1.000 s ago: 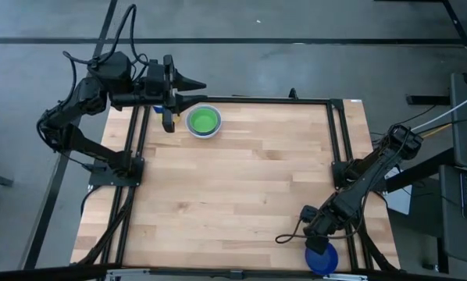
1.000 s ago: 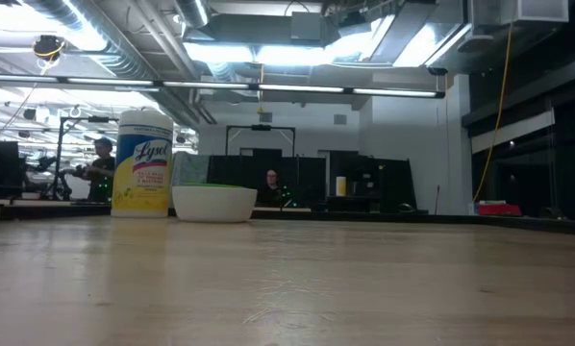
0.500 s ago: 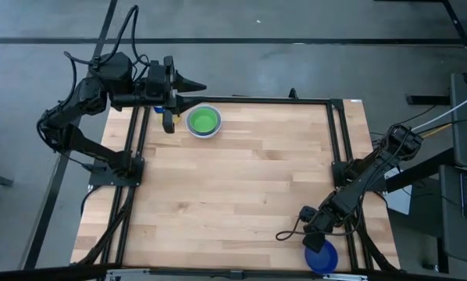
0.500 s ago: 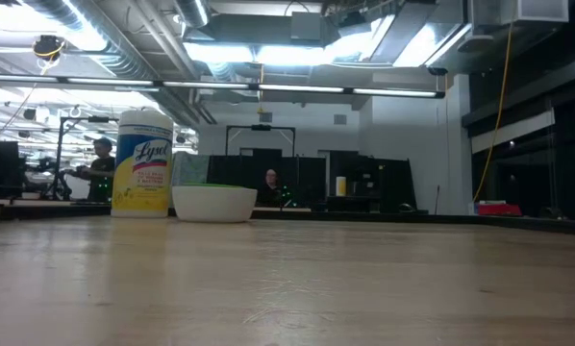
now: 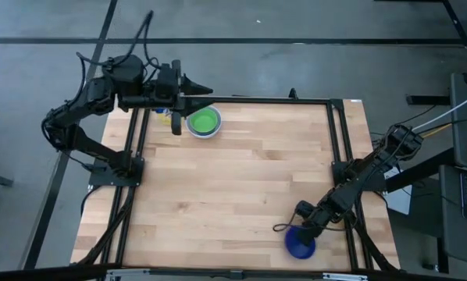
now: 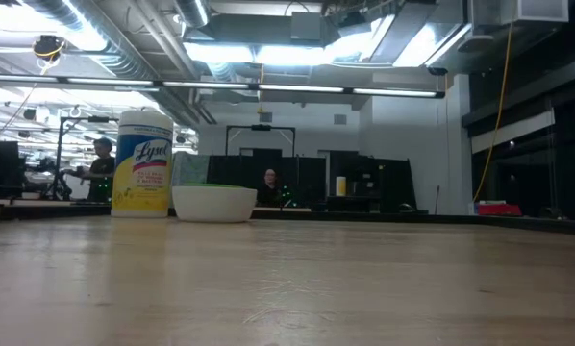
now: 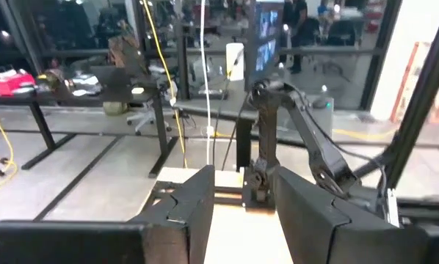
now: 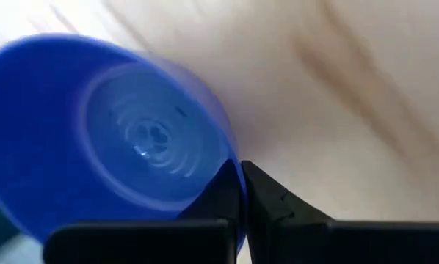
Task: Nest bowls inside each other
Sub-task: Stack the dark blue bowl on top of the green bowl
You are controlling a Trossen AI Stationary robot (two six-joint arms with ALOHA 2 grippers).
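Right gripper (image 5: 305,232), lower right of the high view: fingers pinched together on the rim of a small round dark blue plastic bowl (image 5: 299,244). In the right wrist view the two dark fingers (image 8: 223,194) meet with the bowl's blue wall (image 8: 109,139) caught between them, the bowl's inside facing the camera and pale wood behind it. The bowl sits near the bottom edge of the wooden table (image 5: 241,187), just inside the black frame rail on that side.

Left gripper (image 5: 193,100), upper left of the high view: held level above the table's far edge, fingers pointing toward frame centre, partly apart with nothing between them. Left wrist view shows both fingers (image 7: 197,209) with a clear gap, the table strip and the right arm (image 7: 293,139) far off beyond.

Nested stack, white plastic bowl outside with a green one showing inside (image 5: 204,121), rests on the table just below the left gripper tips, upper left of the high view. In the low view it reads as a white bowl with a thin green rim (image 6: 214,203), left of centre. Which other bowls lie within it cannot be told.

White-lidded cylindrical canister with a yellow label (image 6: 142,163) stands just left of the stack in the low view, near it, contact unclear. Two people show in the room far behind.
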